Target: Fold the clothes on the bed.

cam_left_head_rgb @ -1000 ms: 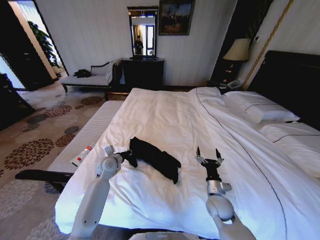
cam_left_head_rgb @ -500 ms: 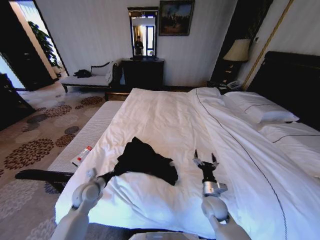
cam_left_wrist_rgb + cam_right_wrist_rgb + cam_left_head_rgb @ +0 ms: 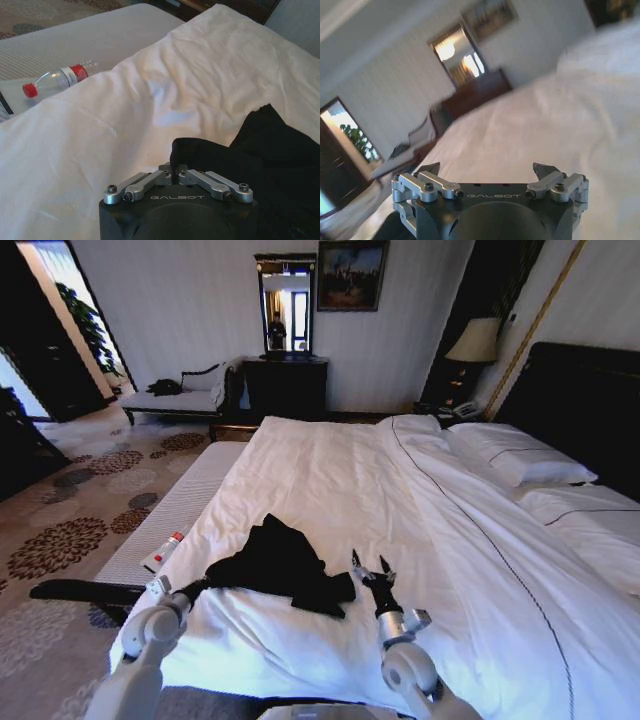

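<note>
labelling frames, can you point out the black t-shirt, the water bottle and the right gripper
black T-shirt (image 3: 278, 562), head view, middle of the spread fabric
water bottle (image 3: 60, 80), left wrist view, clear body beside the red label
right gripper (image 3: 369, 565), head view, between its open fingertips

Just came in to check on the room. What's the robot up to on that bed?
It is handling a black T-shirt lying on the bed near the foot edge. The left gripper is shut on one corner of the shirt, which stretches out from it toward the bed's middle. The right gripper hovers open just beside the shirt's other end, holding nothing. The shirt is rumpled, not yet folded.
</note>
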Controlling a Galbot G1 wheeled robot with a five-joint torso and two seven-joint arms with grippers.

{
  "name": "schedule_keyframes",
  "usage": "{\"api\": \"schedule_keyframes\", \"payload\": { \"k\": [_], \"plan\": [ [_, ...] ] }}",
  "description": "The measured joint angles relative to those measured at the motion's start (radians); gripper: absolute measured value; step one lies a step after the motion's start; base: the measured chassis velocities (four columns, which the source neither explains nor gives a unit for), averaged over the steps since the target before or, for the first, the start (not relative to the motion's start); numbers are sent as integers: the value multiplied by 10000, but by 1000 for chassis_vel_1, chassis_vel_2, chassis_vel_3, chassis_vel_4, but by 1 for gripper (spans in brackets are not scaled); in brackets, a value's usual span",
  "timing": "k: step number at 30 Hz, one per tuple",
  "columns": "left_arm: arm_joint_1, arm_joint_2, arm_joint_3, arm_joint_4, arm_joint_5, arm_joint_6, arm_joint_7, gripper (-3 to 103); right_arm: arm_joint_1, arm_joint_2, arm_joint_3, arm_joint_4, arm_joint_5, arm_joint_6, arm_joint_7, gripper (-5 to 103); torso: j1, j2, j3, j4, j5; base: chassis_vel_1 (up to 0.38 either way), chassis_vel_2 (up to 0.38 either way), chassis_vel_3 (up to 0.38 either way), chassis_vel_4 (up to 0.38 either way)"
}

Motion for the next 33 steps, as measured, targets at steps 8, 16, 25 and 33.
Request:
{"api": "schedule_keyframes", "payload": {
  "k": [8, 16, 25, 33],
  "plan": [
    [20, -119, 53, -116, 111, -18, -4, 1, 305, -267, -1166, 658, 1087, -1406, 1122, 100, -1, 0, 0, 2, 0, 0, 0, 0, 0],
    [2, -152, 58, -288, 194, -36, 8, 1, 1844, -528, -1620, 613, 2759, -3019, 2354, 100, 1, 0, 1, 2, 1, 0, 0, 0, 0],
    [42, -240, 156, -633, 282, -6, -9, 1, 4045, -735, -1818, -112, 4358, -4020, 3394, 100, 2, -1, 2, 1, 1, 0, 0, 0, 0],
    [1, -142, 164, -698, 311, 70, -37, 1, 4328, -535, -1784, -215, 5087, -4819, 4433, 97, 2, -1, 2, 1, 1, 0, 0, 0, 0]
  ]
}}
